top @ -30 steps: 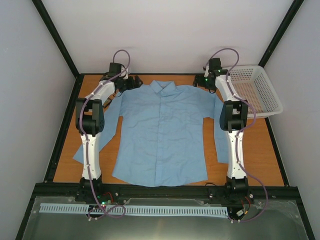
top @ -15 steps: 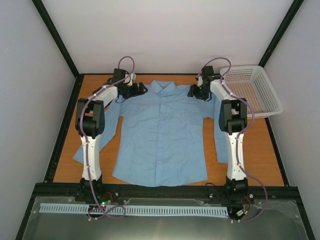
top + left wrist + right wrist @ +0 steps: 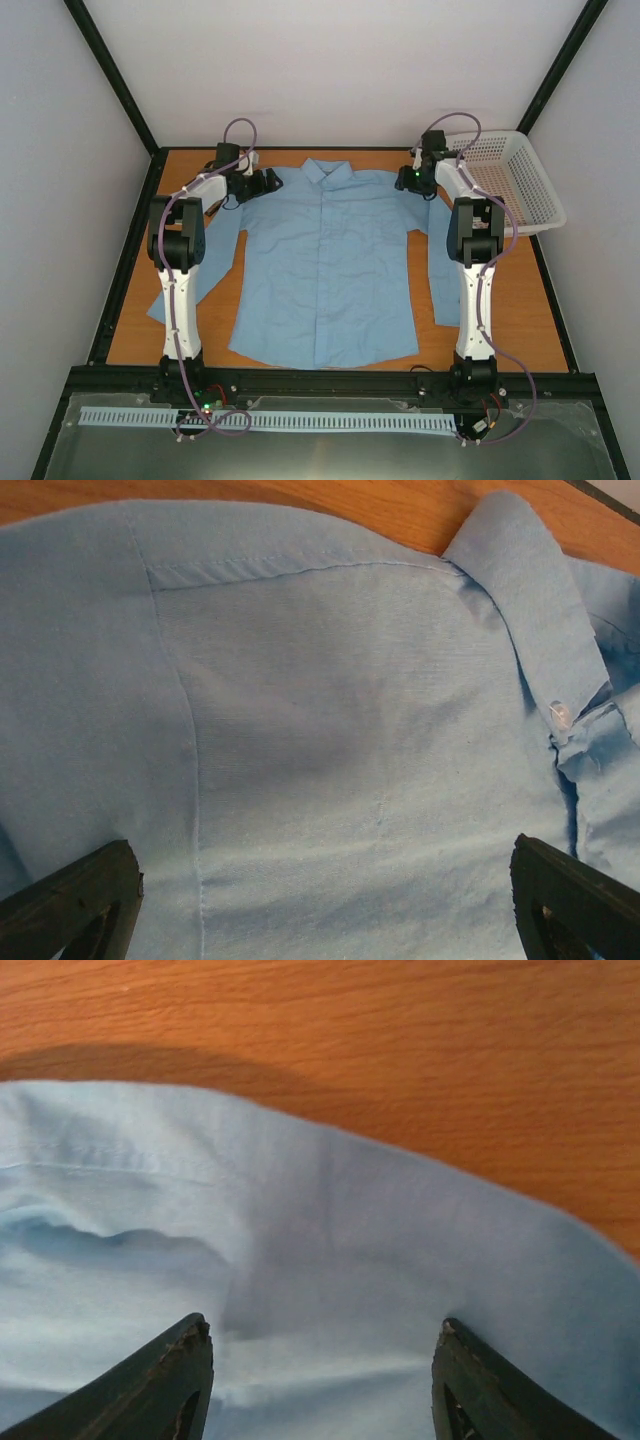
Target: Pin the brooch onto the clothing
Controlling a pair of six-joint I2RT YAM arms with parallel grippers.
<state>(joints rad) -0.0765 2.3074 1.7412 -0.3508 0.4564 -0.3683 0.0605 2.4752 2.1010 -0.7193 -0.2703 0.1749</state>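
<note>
While I stand behind the arms and look down, the shirt (image 3: 325,270) lies flat and face up on the wooden surface (image 3: 520,300). Its long way runs from the hem, close to the arm bases, up to the collar (image 3: 327,172), which points at the far wall. One sleeve slants out to the left and the other lies straight down the right side. The left end effector (image 3: 268,181) is at the left shoulder and the right end effector (image 3: 405,180) is at the right shoulder. Bare wood shows on both sides, with only a thin strip behind the collar. A white basket (image 3: 530,215) sits at the far right corner.

From the left wrist, the two fingers (image 3: 80,900) are wide apart, low over the shoulder cloth. The collar tip and a small pale button (image 3: 560,713) are on the right, and wood shows along the top.

From the right wrist, the fingers (image 3: 170,1380) are apart with blue cloth between them, and the cloth rises in a soft fold there. The curved shoulder edge is just ahead, with open wood past it.
</note>
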